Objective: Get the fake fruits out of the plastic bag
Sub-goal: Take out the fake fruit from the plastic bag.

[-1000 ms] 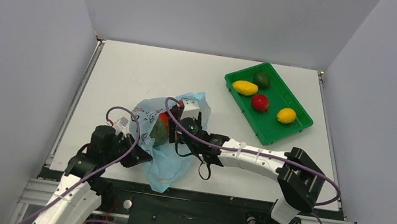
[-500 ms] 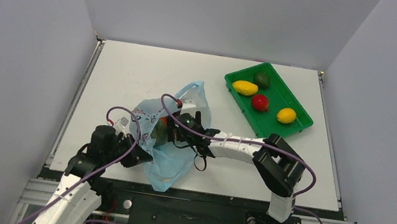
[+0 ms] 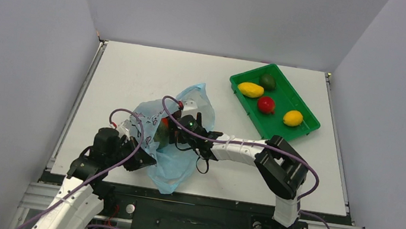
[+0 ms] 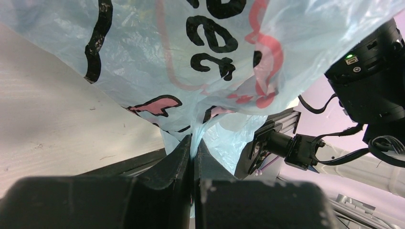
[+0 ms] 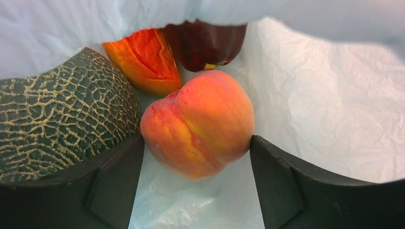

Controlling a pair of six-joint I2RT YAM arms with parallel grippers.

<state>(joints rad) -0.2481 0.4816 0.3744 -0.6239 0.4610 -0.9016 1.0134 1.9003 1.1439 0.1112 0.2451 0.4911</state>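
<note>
White arm links (image 3: 237, 149), black joints (image 3: 279, 173), purple cables (image 3: 139, 138)

The left gripper (image 4: 193, 143) has its two black fingers pressed together on a fold of the thin translucent light-blue plastic bag (image 4: 157, 57). The bag, printed with black and pink drawings, spreads above. A white table surface (image 4: 52, 124) lies at left. A black cylindrical arm housing (image 4: 372, 81) with a green light sits at right.

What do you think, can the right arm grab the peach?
Probably yes: the right gripper is inside the plastic bag, open, the peach between its fingers, nothing in the way. The left gripper pinches the bag.
</note>
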